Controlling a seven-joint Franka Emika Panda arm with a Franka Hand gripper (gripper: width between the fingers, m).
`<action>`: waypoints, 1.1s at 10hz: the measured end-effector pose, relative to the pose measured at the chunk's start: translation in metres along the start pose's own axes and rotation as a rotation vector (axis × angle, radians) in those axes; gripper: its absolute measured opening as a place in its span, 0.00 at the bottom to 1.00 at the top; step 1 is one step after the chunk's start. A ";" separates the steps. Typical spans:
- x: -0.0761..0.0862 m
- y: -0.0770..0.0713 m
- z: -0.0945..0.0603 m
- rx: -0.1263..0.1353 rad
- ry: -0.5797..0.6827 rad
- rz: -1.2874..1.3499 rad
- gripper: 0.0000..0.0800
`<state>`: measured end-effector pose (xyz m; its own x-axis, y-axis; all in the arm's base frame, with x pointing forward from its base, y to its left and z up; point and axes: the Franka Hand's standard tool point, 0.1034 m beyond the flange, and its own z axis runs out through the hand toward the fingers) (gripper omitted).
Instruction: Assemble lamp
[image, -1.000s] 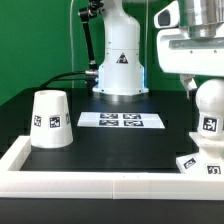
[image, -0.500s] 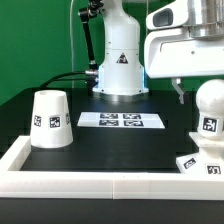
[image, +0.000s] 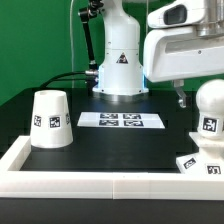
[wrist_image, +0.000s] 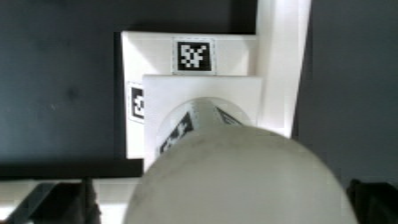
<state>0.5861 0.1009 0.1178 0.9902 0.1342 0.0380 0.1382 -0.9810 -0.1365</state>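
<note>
The shade (image: 50, 120) and bulb (image: 210, 105) look matte, the robot arm (image: 119, 60) glossy.

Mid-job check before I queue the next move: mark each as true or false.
1. The bulb sits on the base. True.
2. The shade is already over the bulb. False: it stands apart at the exterior view's left.
3. In the exterior view the marker board lies between shade and base. True.
4. The gripper is shut on the bulb. False: its jaws stand apart, and the one finger seen in the exterior view is clear of the bulb.
</note>
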 end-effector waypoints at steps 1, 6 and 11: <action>0.000 0.002 0.000 0.000 -0.007 -0.137 0.87; 0.005 -0.002 0.001 -0.045 -0.027 -0.522 0.87; 0.004 0.003 0.001 -0.049 -0.034 -0.666 0.75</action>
<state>0.5907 0.0990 0.1166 0.6936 0.7172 0.0677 0.7203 -0.6920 -0.0492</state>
